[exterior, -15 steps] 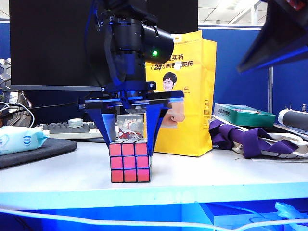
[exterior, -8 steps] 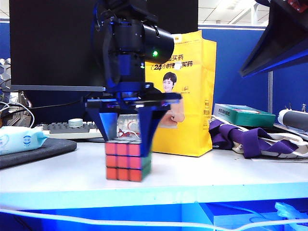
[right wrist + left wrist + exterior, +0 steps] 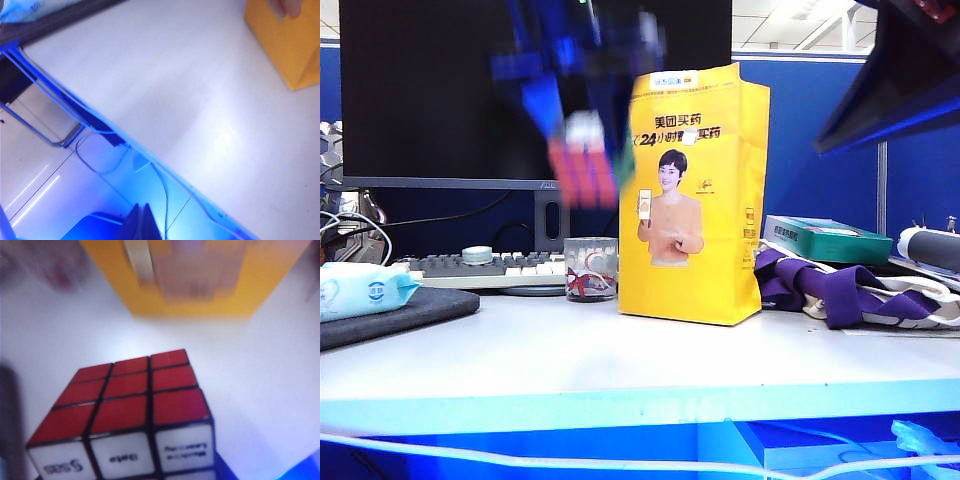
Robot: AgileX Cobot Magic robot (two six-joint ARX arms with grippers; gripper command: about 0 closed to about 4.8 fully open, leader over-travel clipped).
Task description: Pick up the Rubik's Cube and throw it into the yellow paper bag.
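Observation:
The Rubik's Cube (image 3: 582,168), pink-red face forward and motion-blurred, hangs in the air to the left of the yellow paper bag (image 3: 695,195), level with its upper half. My left gripper (image 3: 582,140) is shut on it from above, its blue fingers at the cube's sides. In the left wrist view the cube (image 3: 132,400) shows a red face and a white face, held in the left gripper (image 3: 120,465), with the bag (image 3: 200,295) beyond it on the white table. My right gripper (image 3: 142,222) is shut and empty over the table's front edge, with a bag corner (image 3: 287,45) in its view.
A clear glass cup (image 3: 590,268) stands on the table (image 3: 650,360) just left of the bag, under the cube. Behind are a keyboard (image 3: 470,268) and a monitor (image 3: 430,90). A wipes pack (image 3: 360,290) lies at left, a purple strap (image 3: 840,290) and green box (image 3: 825,238) at right.
The left gripper has lifted the cube off the table, straight up past the glass cup to beside the bag's upper half. The right arm has not moved.

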